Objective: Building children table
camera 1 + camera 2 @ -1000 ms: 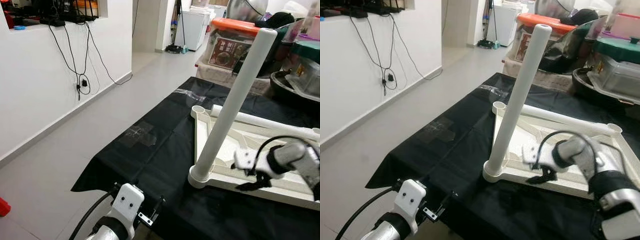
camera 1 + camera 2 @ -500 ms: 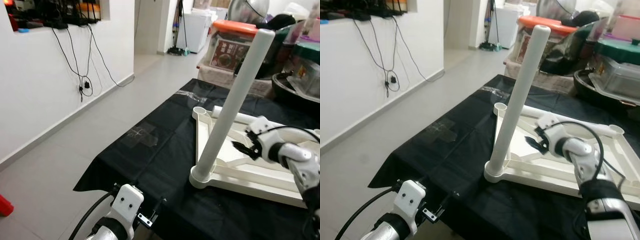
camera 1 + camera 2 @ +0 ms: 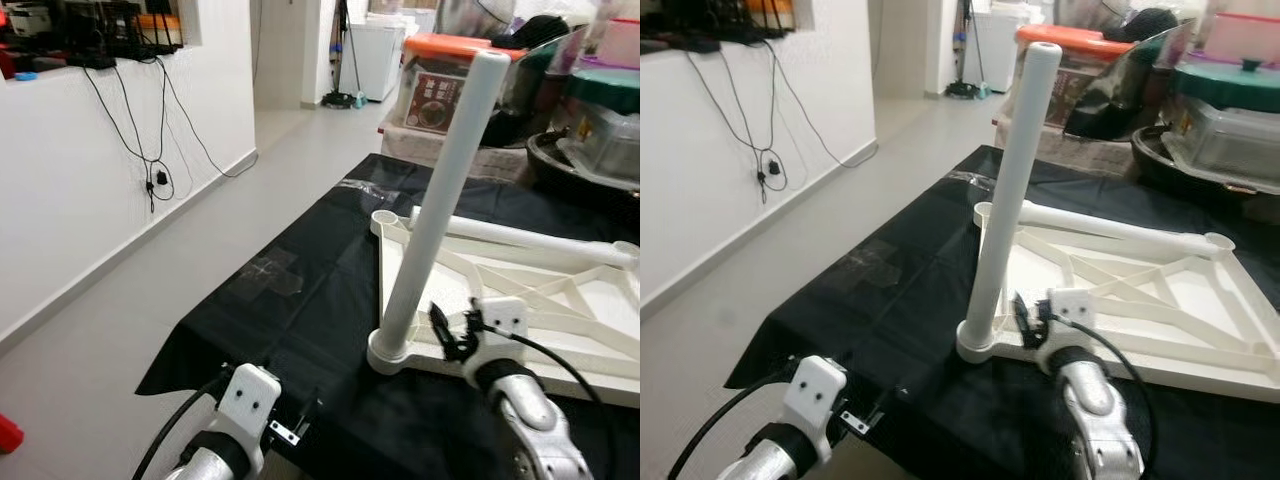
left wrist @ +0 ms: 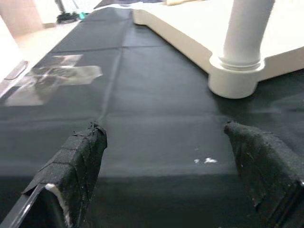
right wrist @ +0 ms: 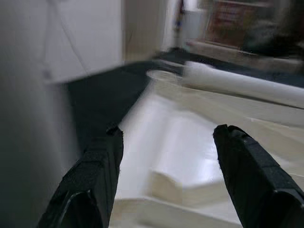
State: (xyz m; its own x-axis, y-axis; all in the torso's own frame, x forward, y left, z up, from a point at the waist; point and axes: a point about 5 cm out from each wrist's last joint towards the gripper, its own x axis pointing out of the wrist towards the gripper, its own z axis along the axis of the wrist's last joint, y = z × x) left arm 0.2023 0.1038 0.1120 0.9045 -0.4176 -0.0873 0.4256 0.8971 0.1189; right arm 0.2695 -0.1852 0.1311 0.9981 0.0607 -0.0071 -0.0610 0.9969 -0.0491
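Observation:
A white table top (image 3: 540,300) lies upside down on a black cloth (image 3: 300,300). One white leg (image 3: 440,190) stands upright in its near left corner socket (image 3: 392,352). A second leg (image 3: 520,237) lies along the far edge of the frame. My right gripper (image 3: 448,332) hovers open just right of the standing leg's base, over the frame's near rail; in the right wrist view its fingers (image 5: 90,185) straddle the white ribs, blurred. My left gripper (image 4: 164,127) is open, low over the cloth's near edge, facing the socket (image 4: 237,80).
A white wall with hanging cables (image 3: 150,150) runs along the left, with bare grey floor between it and the cloth. Storage boxes, one with an orange lid (image 3: 450,80), and pots (image 3: 590,150) crowd the back right. A red thing (image 3: 5,435) sits on the floor at lower left.
My right gripper has swung from over the frame's middle toward me and left, ending beside the upright leg's base. The head view has shifted a little. The left arm has stayed put.

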